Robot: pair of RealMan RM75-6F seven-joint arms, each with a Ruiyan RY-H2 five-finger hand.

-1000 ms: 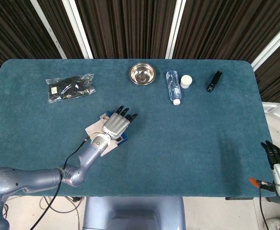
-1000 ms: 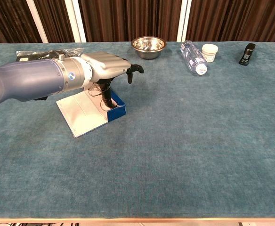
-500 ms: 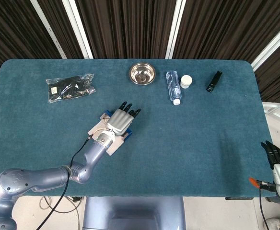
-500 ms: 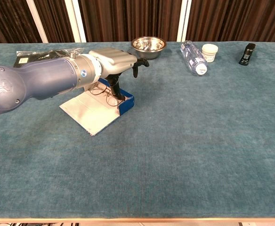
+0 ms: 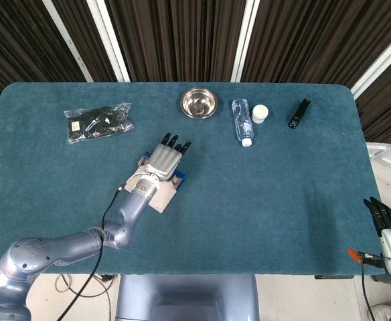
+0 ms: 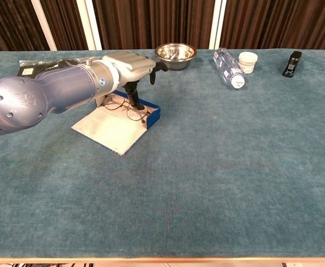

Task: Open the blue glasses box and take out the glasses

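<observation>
The left hand (image 6: 130,65) is held flat, fingers spread, over the opened box (image 6: 149,113); glasses (image 6: 124,108) are seen inside. The right hand (image 5: 381,215) is barely seen, grip indiscernible.

The left arm reaches in from the lower left, bent at the elbow, its blue-grey forearm angled up toward the middle of the table. The left robot hand (image 5: 165,160) is held palm down, dark fingers (image 5: 173,143) extended and slightly spread, thumb (image 6: 133,97) pointing downward beneath the palm. The right robot hand (image 5: 384,221) rests at the lower right edge, fingers straight and close together, holding nothing.
</observation>
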